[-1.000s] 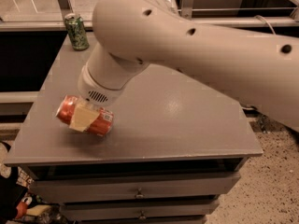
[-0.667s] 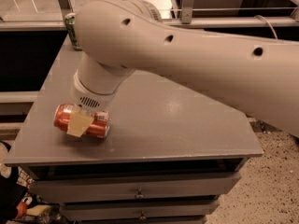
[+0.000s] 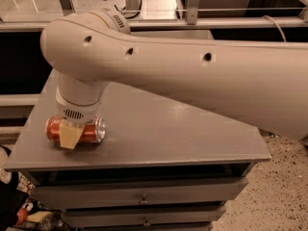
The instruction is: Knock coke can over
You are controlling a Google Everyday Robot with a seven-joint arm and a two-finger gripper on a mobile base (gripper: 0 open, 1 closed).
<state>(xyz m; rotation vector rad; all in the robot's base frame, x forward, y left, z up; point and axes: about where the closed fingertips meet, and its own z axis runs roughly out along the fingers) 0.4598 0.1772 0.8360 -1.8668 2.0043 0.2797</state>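
While the coke can (image 3: 89,130) lies on its side near the counter (image 3: 173,134) front-left corner, my tool (image 3: 70,134) sits over it; can't tell if gripping.

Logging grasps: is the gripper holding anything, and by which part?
Cannot be told: the gripper sits over the middle of the coke can lying sideways on the table.

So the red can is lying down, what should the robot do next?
Probably open the pincer, then lift it straight up and away. The coke can already lies on its side near the front left edge of the table, with the pincer right at it, so the knocking looks done.
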